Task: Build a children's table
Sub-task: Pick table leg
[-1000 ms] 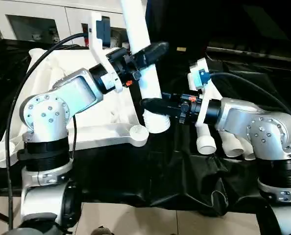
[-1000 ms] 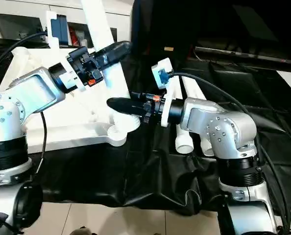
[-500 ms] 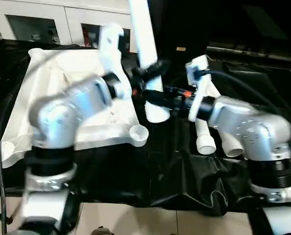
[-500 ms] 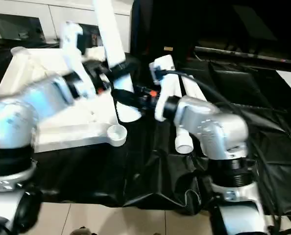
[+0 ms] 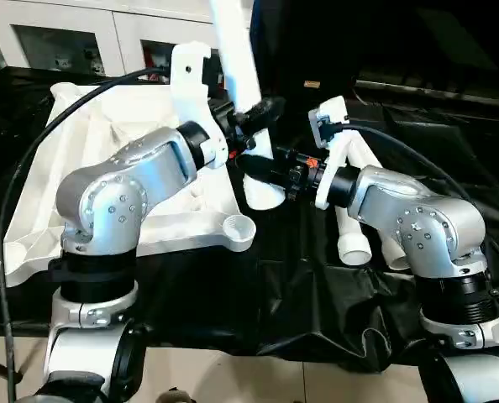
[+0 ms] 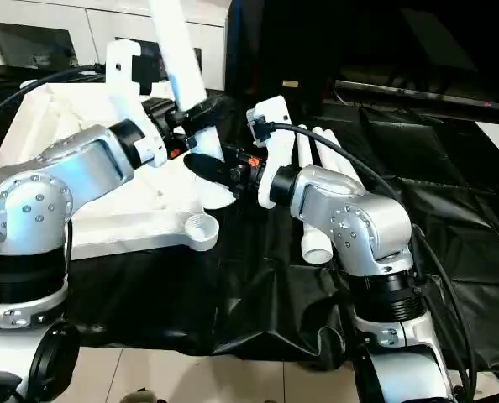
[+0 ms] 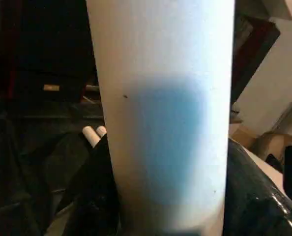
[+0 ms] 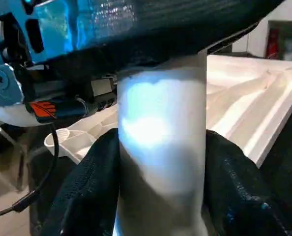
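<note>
Left wrist view, leg hiding surroundings

A white glass-door cabinet stands behind the black-draped work surface, above pale floor tiles.

We have two shiny silver arms, the left arm and the right arm. Each arm has a big round joint with little screws in a ring. Under each joint sits a black ribbed ring, and more silver below that. Near each wrist stands a white bracket with a blue part on it. Black cables loop from the brackets back over the arms. There are small orange bits by the wrists. Our left gripper and right gripper have black fingers.
</note>
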You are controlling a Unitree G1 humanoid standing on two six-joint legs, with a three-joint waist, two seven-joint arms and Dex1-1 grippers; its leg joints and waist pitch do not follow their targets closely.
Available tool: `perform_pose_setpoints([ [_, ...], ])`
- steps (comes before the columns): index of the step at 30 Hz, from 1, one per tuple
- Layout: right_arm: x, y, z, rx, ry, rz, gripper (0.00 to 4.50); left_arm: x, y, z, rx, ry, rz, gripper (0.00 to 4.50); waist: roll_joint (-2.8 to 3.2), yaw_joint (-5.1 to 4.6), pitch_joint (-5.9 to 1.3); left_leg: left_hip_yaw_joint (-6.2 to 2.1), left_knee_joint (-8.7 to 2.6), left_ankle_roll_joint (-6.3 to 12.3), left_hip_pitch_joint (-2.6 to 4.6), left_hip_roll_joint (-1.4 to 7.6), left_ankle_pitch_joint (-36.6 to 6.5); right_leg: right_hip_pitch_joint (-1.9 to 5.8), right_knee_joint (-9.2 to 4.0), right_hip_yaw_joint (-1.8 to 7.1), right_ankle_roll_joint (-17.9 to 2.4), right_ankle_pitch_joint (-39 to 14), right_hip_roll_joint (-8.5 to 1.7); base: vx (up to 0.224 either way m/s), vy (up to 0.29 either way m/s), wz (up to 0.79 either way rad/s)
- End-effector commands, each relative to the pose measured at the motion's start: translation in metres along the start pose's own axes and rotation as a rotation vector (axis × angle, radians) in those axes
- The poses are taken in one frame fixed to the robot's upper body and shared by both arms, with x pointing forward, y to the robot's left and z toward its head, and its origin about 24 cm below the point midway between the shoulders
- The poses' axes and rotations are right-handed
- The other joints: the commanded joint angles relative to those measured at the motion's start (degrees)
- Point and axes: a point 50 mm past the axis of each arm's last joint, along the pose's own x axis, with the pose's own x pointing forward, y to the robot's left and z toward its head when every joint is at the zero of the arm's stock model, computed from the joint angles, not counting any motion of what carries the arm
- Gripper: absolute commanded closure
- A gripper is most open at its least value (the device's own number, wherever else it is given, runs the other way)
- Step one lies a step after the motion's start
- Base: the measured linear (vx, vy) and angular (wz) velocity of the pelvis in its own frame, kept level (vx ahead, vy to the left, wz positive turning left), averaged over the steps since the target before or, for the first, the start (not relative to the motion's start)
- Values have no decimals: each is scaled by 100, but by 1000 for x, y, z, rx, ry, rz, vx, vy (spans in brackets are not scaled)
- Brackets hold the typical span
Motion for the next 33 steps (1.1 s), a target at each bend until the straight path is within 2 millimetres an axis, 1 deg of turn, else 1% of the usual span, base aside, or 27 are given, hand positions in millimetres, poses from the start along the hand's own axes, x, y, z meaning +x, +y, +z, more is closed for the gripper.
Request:
perform_pose_setpoints([
  [1,-5,-3,-3,-38,12,-38,253,-3,1,11,22,-51,-2,244,112,9,-416,-36,-418,-248,-19,211,-220,401,-400,308,-730,-454,-432,0,0,0],
  [4,-6,-6,-4,-45,17,-50,253,-3,0,12,27,-56,-21,247,110,0,-417,-32,-418,-244,-16,210,-228,402,-402,311,-736,-444,-429,0,0,0],
  [5,-8,-7,-4,-19,14,-35,197,-2,-1,13,38,-58,-36,248,95,-4,-416,-29,-418,-233,-13,211,-248,404,-401,314,-748,-454,-429,0,0,0],
  [6,-8,-7,-3,-12,13,-28,197,-2,-1,14,43,-58,-42,248,102,2,-414,-31,-420,-220,-12,209,-251,404,-404,314,-748,-476,-432,0,0,0],
  [8,-10,-7,-1,-6,11,-4,178,-2,-2,14,51,-56,-61,249,119,-4,-414,-36,-421,-210,-10,212,-285,406,-405,312,-747,-495,-423,0,0,0],
  [9,-11,-6,-1,-12,12,9,164,-2,-3,15,53,-56,-75,250,118,-5,-413,-36,-422,-214,-13,211,-298,408,-403,312,-746,-497,-425,0,0,0],
  [10,-15,-4,2,-13,20,61,149,-3,-7,15,65,-49,-137,250,106,11,-419,-31,-417,-171,-3,213,-249,414,-399,315,-742,-469,-429,0,0,0],
  [11,-18,-3,4,-10,22,90,141,-4,-11,15,68,-41,-180,250,106,4,-412,-25,-414,-167,-10,215,-235,404,-397,320,-753,-438,-424,0,0,0],
  [12,-22,-3,6,3,32,132,137,-5,-15,15,69,-37,-235,250,96,18,-419,-22,-409,-129,-1,213,-226,413,-397,317,-783,-422,-429,0,0,0],
  [14,-26,-5,7,10,48,159,131,-6,-18,15,61,-34,-285,251,88,12,-418,-24,-408,-97,-14,221,-154,417,-379,315,-870,-289,-426,0,0,0],
  [16,-28,-6,8,7,53,164,125,-6,-20,15,57,-28,-308,251,84,13,-419,-16,-400,-84,-25,214,-129,418,-380,314,-942,-274,-438,0,0,0],
  [17,-30,-8,9,0,65,172,125,-8,-22,14,78,-11,-348,251,72,13,-418,-13,-398,-73,-19,213,-156,416,-385,311,-970,-371,-441,0,0,0],
  [22,-32,-9,12,2,82,207,125,-8,-21,12,85,1,-368,252,61,0,-409,-7,-396,-64,-16,220,-219,412,-418,315,-906,-708,-447,0,0,0],
  [23,-32,-8,13,6,77,221,125,-9,-22,11,88,6,-382,252,34,0,-409,-3,-395,-56,-21,219,-200,416,-422,316,-897,-717,-446,0,0,0],
  [24,-32,-7,14,14,69,239,125,-9,-23,10,82,7,-400,252,28,8,-410,-2,-393,-46,-18,219,-187,413,-418,317,-895,-724,-446,0,0,0],
  [25,-31,-6,14,17,65,248,156,-10,-24,10,79,8,-408,252,43,12,-409,-4,-395,-29,-23,219,-149,412,-417,318,-890,-727,-450,0,0,0],
  [26,-31,-5,14,20,66,254,163,-10,-24,10,77,5,-410,252,33,8,-415,-8,-393,-30,-21,229,-122,408,-405,313,-907,-679,-447,0,0,0],
  [27,-31,-5,14,20,66,254,163,-10,-24,10,77,5,-410,252,39,10,-414,-10,-393,-30,-19,229,-106,405,-399,311,-915,-653,-444,0,0,0],
  [28,-31,-5,13,26,70,265,169,-10,-23,10,79,4,-410,252,29,9,-415,-4,-390,-28,-25,221,-81,408,-402,311,-918,-629,-442,0,0,0],
  [29,-31,-4,12,30,73,272,181,-11,-23,10,80,3,-410,252,18,13,-418,-4,-390,-18,-25,220,-61,411,-393,310,-924,-606,-442,0,0,0],
  [30,-30,-3,11,31,74,275,181,-11,-22,10,80,3,-411,252,22,13,-418,-5,-388,-9,-29,220,-54,411,-388,312,-926,-591,-441,0,0,0],
  [31,-30,-3,10,36,75,278,206,-11,-22,11,78,0,-411,252,17,14,-416,-3,-389,-8,-31,217,-50,411,-397,312,-921,-609,-443,0,0,0],
  [33,-30,-2,10,40,76,281,212,-12,-22,11,76,-3,-411,252,20,17,-416,-1,-387,-13,-34,216,-34,412,-395,312,-912,-616,-445,0,0,0],
])
